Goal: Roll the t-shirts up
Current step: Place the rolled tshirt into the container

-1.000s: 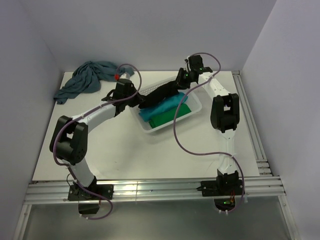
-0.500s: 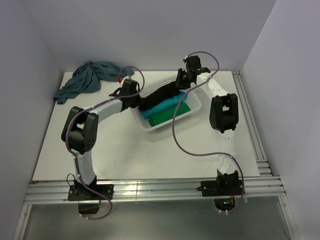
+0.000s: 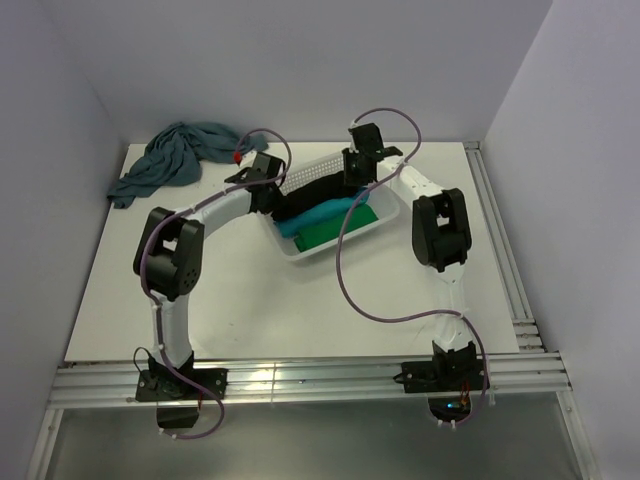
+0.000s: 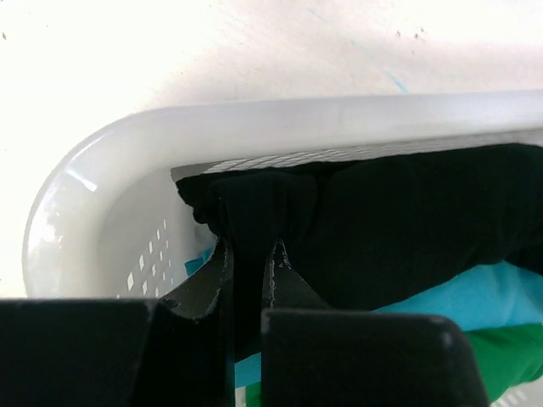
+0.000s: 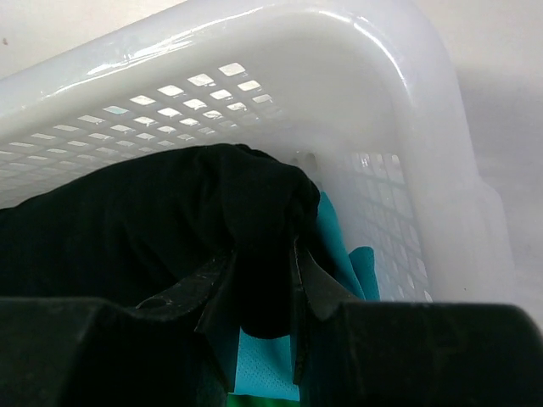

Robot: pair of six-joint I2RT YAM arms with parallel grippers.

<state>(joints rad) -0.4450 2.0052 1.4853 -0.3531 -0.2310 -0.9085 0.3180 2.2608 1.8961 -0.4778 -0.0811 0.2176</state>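
Note:
A black t-shirt (image 3: 318, 187) is stretched along the far side of the white mesh basket (image 3: 330, 247), over a turquoise t-shirt (image 3: 318, 215) and a green t-shirt (image 3: 335, 230). My left gripper (image 3: 275, 196) is shut on the black t-shirt's left end (image 4: 254, 212). My right gripper (image 3: 352, 180) is shut on its right end (image 5: 259, 220). The turquoise cloth (image 5: 335, 237) shows under the right jaws, and turquoise (image 4: 475, 297) and green (image 4: 501, 360) show under the left. A grey-teal t-shirt (image 3: 172, 160) lies crumpled at the table's far left.
The basket's rim (image 4: 280, 114) curves close in front of the left gripper, and its mesh wall (image 5: 170, 102) stands right behind the right one. Metal rails (image 3: 510, 260) run along the table's right and near edges. Grey walls close in the back and sides.
Both grippers have moved down with the black t-shirt held between them. The left arm's elbow has swung up and inward. The basket has shifted a little.

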